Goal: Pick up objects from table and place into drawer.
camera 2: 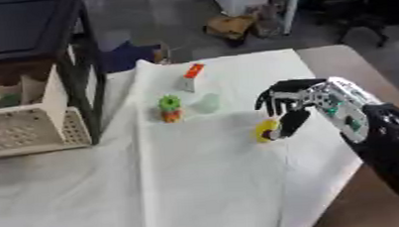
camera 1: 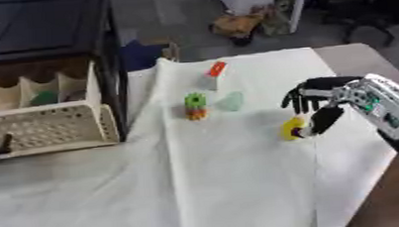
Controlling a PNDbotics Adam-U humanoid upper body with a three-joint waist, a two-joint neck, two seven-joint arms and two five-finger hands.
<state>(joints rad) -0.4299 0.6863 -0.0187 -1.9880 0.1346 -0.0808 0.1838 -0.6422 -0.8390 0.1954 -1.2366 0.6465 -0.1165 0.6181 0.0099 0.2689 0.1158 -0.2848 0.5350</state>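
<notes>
On the white cloth covering the worktop, the right hand has its fingers open beside a small yellow object. Left of it stand a green-and-orange toy, a pale green piece and the open drawer.

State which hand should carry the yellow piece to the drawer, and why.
Right. The right hand is already at the yellow piece, thumb against it. The left hand shows in neither view. The open drawer lies far left.
</notes>
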